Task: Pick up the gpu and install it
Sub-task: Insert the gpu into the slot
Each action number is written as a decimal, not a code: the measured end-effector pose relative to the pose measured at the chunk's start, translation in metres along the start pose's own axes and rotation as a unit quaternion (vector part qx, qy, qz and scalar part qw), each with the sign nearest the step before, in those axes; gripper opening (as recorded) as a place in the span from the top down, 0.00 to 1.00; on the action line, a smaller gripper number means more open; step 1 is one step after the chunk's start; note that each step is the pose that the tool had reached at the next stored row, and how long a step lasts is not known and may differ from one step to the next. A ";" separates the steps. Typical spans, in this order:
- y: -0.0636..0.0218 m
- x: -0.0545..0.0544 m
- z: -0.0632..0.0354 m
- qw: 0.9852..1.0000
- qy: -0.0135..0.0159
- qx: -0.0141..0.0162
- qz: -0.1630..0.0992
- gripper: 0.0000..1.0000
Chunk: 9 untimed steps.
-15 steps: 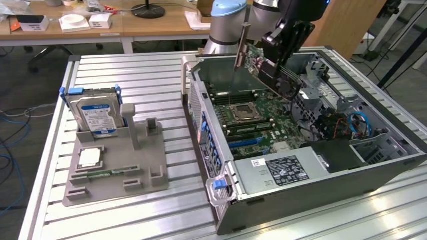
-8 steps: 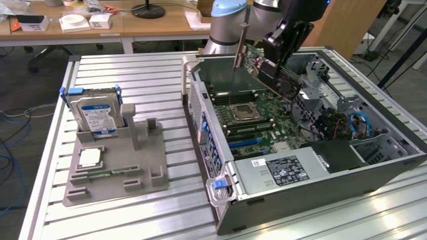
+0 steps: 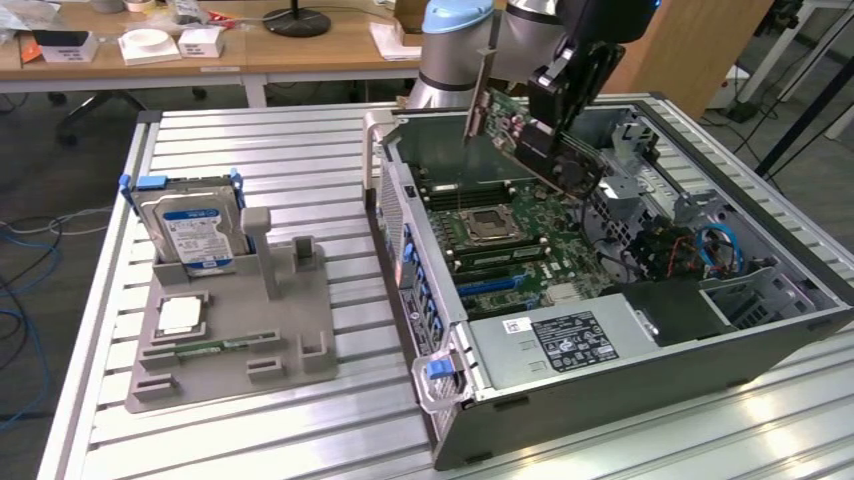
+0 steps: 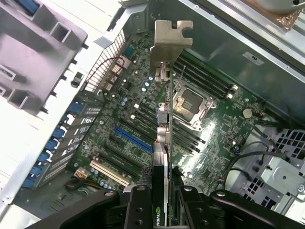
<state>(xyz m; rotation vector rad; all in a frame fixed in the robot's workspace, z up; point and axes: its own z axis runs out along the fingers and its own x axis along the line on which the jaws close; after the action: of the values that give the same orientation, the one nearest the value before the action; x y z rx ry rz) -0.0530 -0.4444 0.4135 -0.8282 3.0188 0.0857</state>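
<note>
1 robot hand [image 3: 558, 120] is clamped on the gpu [image 3: 507, 115], gripping it near the middle of its length. The card hangs on edge above the open computer case [image 3: 641, 400], clear of the motherboard [image 3: 521, 250]. Pickup looks done and installing is in hand. Seating calls for lining the card's lower edge with a slot [image 4: 133, 138]. Near the tabletop [image 3: 267, 150] edge on the exterior view's left, a grey holder [image 3: 254, 340] carries 1 upright hard drive [image 3: 194, 230].
</note>
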 end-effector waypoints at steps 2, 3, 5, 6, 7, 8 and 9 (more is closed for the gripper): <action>0.0000 0.000 0.0000 1.000 0.000 0.000 -0.006 0.74; 0.0000 0.000 0.0000 1.000 0.000 0.000 -0.009 0.74; 0.0000 0.000 0.0000 1.000 0.001 0.000 -0.014 0.74; 0.0000 0.000 0.0000 1.000 0.001 0.000 -0.017 0.74; 0.0000 0.000 0.0000 1.000 0.001 -0.001 -0.020 0.74; 0.0000 0.000 0.0000 1.000 0.001 -0.001 -0.023 0.74; 0.0000 0.000 0.0000 1.000 0.001 -0.001 -0.026 0.74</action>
<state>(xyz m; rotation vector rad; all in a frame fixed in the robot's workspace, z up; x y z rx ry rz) -0.0530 -0.4443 0.4135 -0.9059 2.9979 0.0862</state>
